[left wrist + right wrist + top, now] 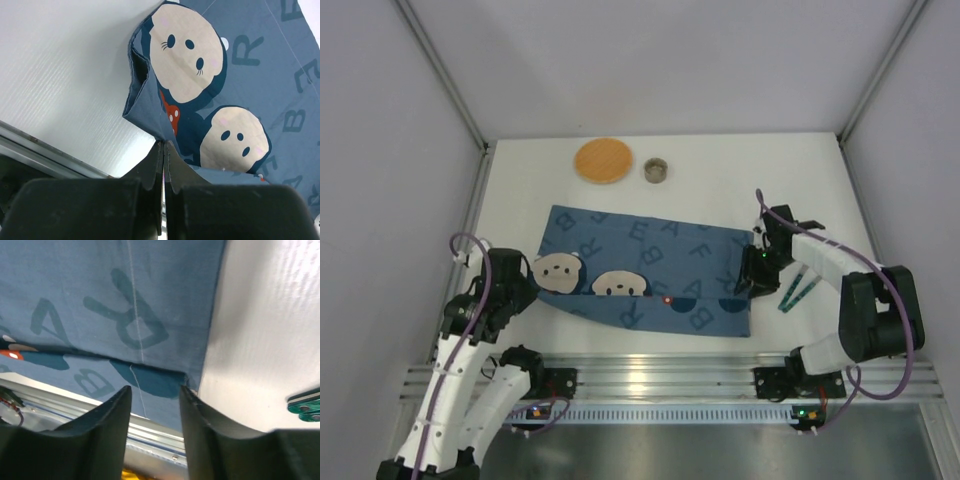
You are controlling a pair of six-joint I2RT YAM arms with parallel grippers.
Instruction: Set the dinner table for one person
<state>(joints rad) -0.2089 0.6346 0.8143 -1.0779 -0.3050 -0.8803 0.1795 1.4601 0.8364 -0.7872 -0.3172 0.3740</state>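
Tabletop (740, 190): rigid, fixed, lying beneath everything. Mat (660, 262): soft, light, rumpled at left; judged best taken by its corners. Left claw (163, 150) pinched onto the mat's left corner. Right claw (152, 390) parted over the mat's right edge.

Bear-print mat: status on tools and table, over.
Left tool shut on mat corner, fabric bunched. Right tool open at mat's right edge. Dinner table not yet set; green-handled utensils beside right tool.
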